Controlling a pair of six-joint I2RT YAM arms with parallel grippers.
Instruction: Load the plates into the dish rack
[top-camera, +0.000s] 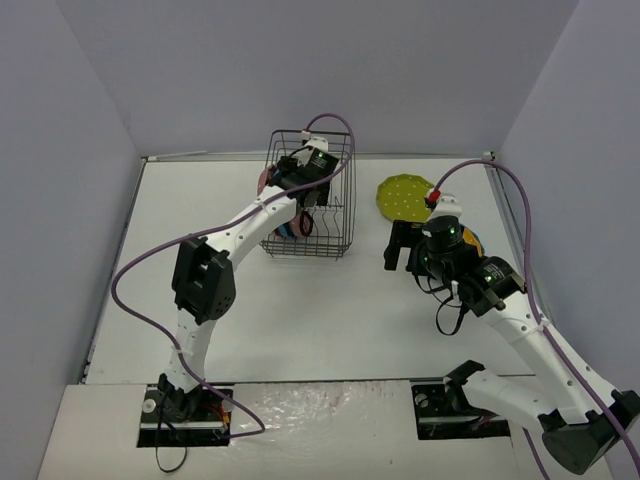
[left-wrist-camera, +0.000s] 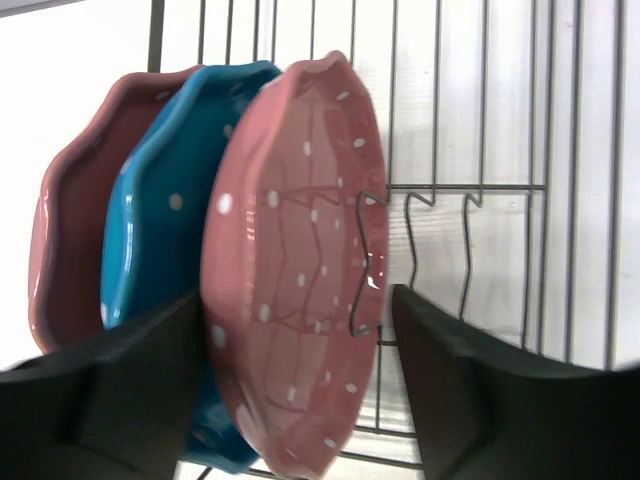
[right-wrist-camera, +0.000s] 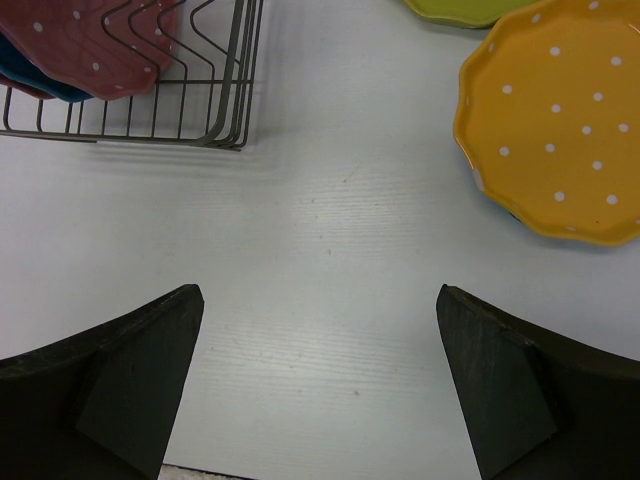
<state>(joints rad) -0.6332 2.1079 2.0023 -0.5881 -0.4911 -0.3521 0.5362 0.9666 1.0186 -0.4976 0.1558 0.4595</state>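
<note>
Found three plates standing on edge in the dish rack, packed face to face among its wire prongs: back pink plate farthest from the left wrist camera, blue plate in the middle, front pink plate nearest. Saw the front pink plate resting against a zigzag prong, its rim overlapping the blue plate.

Had the left hand down inside the rack, parted, one finger on each side of the front pink plate. Noted a thin gap between that plate's rim and the finger on the right of the wrist view. Could not tell whether the other finger touched the plate's face. Judged nothing clamped.

Had the right hand spread wide above the table, gripping nothing, between the rack's corner and the orange plate. Saw the orange plate lying flat and face up on the table, with the lime green plate flat just beyond it. Could not tell whether those two touched.

From above, placed the rack toward the far middle of the table, the lime green plate to its right and apart from it, and the orange plate largely hidden under the right arm.
</note>
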